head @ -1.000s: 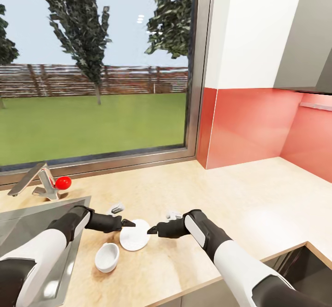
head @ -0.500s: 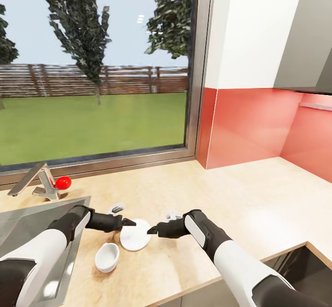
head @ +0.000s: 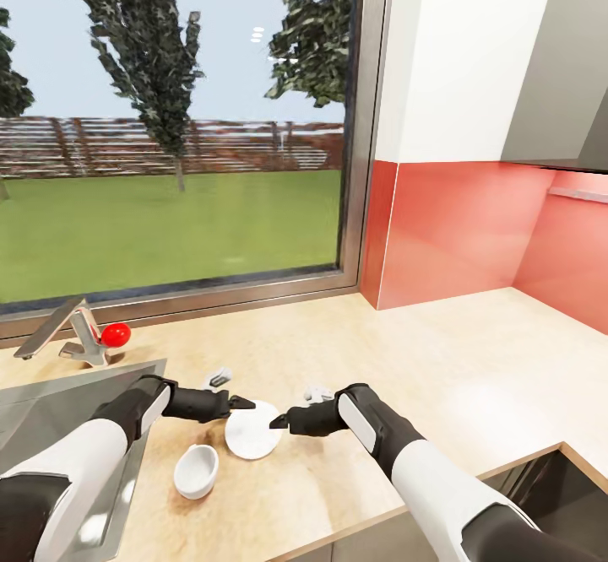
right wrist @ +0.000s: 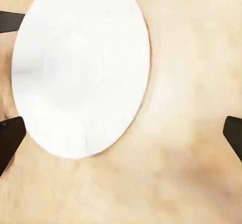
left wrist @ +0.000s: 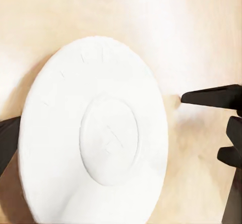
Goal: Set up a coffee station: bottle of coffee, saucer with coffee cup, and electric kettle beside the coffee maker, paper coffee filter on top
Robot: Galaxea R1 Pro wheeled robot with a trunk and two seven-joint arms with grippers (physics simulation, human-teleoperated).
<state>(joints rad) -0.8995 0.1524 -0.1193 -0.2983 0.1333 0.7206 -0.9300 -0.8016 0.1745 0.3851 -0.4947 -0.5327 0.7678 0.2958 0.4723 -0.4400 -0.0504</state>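
The saucer lies flat on the countertop, between the two grippers. The coffee cup stands on the countertop at about 8 o'clock from the saucer, near it but not touching, with its opening up.

The left gripper is at about 10 o'clock of the saucer, just at its rim. In the left wrist view the saucer is seen from above; dark fingers show at both sides of the picture, the left one beside the saucer rim, so the jaws look wide apart, but I cannot tell this for sure, and they hold nothing.

The right gripper is at 3 o'clock of the saucer, its tip just beside the rim. In the right wrist view its two fingers stand far apart, so it is wide open and holds nothing. The saucer lies near one finger.

The sink is at 9 o'clock of the saucer, with the faucet and a red ball behind it, near the window.
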